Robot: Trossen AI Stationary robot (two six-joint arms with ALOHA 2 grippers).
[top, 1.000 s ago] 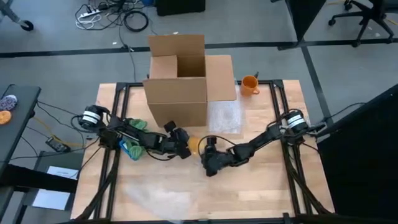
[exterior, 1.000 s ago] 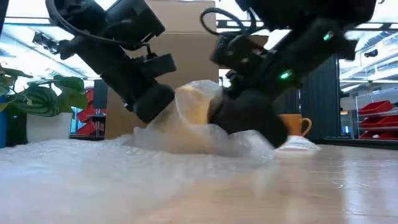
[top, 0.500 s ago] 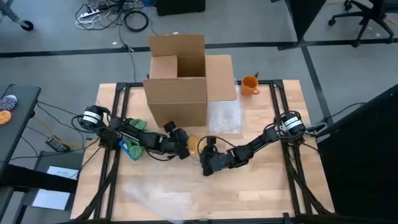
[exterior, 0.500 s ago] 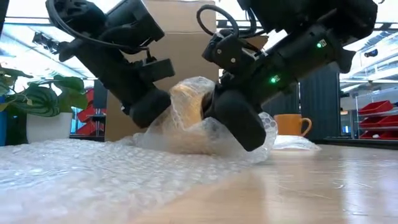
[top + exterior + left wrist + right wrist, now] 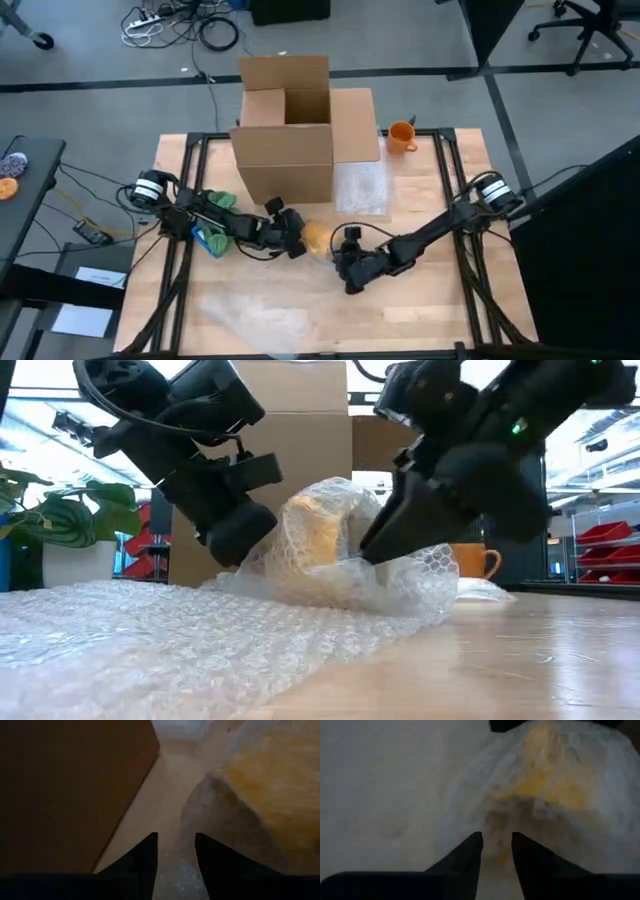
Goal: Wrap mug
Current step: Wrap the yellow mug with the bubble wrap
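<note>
- Grey floor point(image 5: 90, 60) lies around my wooden table point(image 5: 440, 310).
- Cables point(image 5: 180, 25) and a white power strip point(image 5: 148, 17) lie tangled on it.
- Office chair point(image 5: 585, 25) stands at the far corner.
- A leafy plant point(image 5: 70, 510) and, I think, red bins point(image 5: 600, 545) show in the bright room behind.

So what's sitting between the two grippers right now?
The yellow mug, covered in bubble wrap, lies between the left gripper and right gripper. The low view shows it best; the high view shows it too.
</note>
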